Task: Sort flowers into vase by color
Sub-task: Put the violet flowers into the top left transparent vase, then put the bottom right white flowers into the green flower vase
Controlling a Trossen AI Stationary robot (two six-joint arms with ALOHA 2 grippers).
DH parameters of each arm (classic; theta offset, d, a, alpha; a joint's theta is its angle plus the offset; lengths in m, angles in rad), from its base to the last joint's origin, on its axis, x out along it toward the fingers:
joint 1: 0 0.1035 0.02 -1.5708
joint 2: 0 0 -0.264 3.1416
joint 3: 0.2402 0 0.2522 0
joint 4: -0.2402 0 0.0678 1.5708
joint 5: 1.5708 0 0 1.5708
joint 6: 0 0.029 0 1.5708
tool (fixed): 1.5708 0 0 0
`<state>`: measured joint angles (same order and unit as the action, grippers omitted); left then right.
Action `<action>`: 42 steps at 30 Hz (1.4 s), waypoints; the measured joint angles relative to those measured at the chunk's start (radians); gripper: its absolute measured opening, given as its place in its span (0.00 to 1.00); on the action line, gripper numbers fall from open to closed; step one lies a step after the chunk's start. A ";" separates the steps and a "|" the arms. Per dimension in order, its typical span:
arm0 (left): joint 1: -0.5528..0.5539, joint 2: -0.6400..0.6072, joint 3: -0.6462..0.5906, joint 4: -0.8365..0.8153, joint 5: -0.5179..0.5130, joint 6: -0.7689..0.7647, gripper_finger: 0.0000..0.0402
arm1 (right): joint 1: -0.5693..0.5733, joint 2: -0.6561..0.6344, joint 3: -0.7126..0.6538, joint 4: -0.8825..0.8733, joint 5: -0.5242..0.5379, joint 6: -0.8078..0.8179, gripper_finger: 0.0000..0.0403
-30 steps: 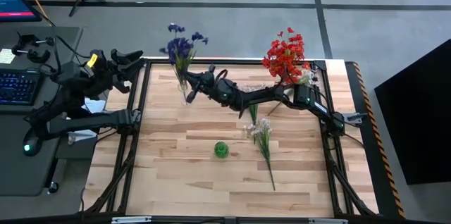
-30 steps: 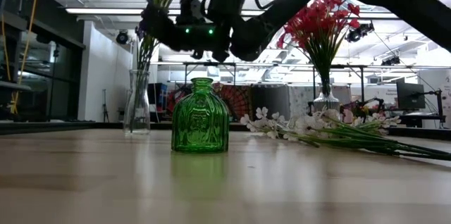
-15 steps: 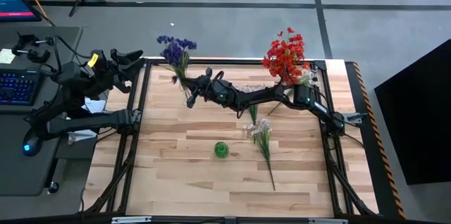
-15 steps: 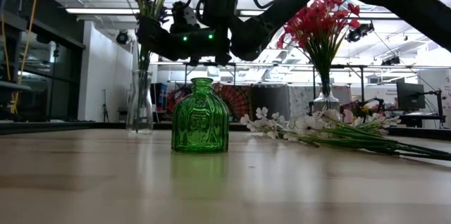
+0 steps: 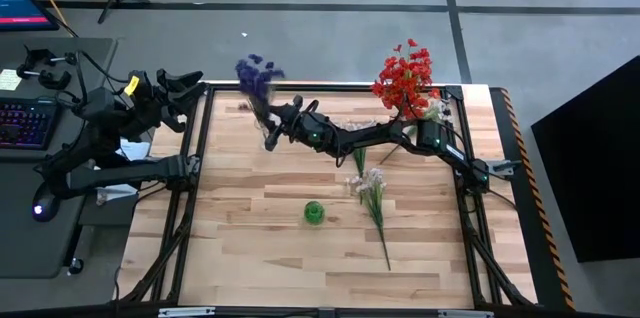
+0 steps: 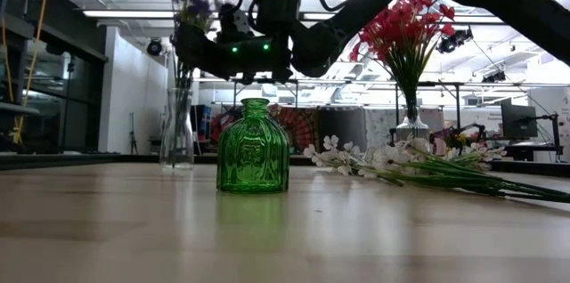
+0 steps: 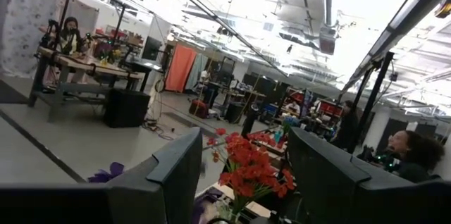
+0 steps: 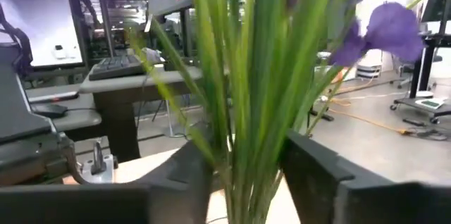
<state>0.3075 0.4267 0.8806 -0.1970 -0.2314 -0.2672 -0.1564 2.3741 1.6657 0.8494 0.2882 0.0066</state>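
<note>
Your right gripper (image 5: 268, 128) is stretched way across to the far left corner of the table (image 5: 250, 258), right at the clear glass vase (image 6: 176, 132) where the purple flowers (image 5: 257, 76) stand. In the right wrist view the green stems run up between the two dark fingers (image 8: 313, 168), with a visible gap on either side, so the jaws look partly open around the bunch rather than pinching it. I can't tell for sure whether a finger touches the stems. In the low view the purple blooms poke up above the arm and the stems go down into that glass vase.

The red flowers (image 5: 404, 78) sit in another clear vase (image 6: 411, 123) at the far right corner, upright, well apart from the purple ones. The white flowers (image 5: 372, 190) lie flat on the table around the middle, heads toward the far side and stems trailing toward the near edge. The little green vase (image 5: 314, 212) stands just beside them, to their left, with nothing in it as far as I can see.

Your left gripper (image 5: 185, 83) is parked off the table's left edge, up above the frame, fingers (image 7: 176, 171) about half open and holding nothing.
</note>
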 joint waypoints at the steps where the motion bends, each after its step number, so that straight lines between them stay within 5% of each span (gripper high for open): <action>1: 0.000 0.000 0.000 0.000 0.000 0.000 0.49 | 0.001 0.000 0.000 0.000 0.000 0.013 0.38; 10: 0.000 -0.002 0.000 0.008 -0.011 0.007 0.49 | 0.017 -0.007 0.000 -0.044 -0.008 0.101 0.56; 32: 0.000 -0.002 0.085 -0.047 -0.063 0.062 0.49 | 0.019 -0.320 -0.001 -0.797 -0.059 0.083 0.57; 42: 0.000 0.006 0.085 -0.046 -0.065 0.062 0.49 | 0.024 -0.497 -0.013 -1.329 -0.097 0.154 0.57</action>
<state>0.3073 0.4326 0.9654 -0.2435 -0.2961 -0.2054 -0.1327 1.8771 1.6530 -0.4800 0.1913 0.1605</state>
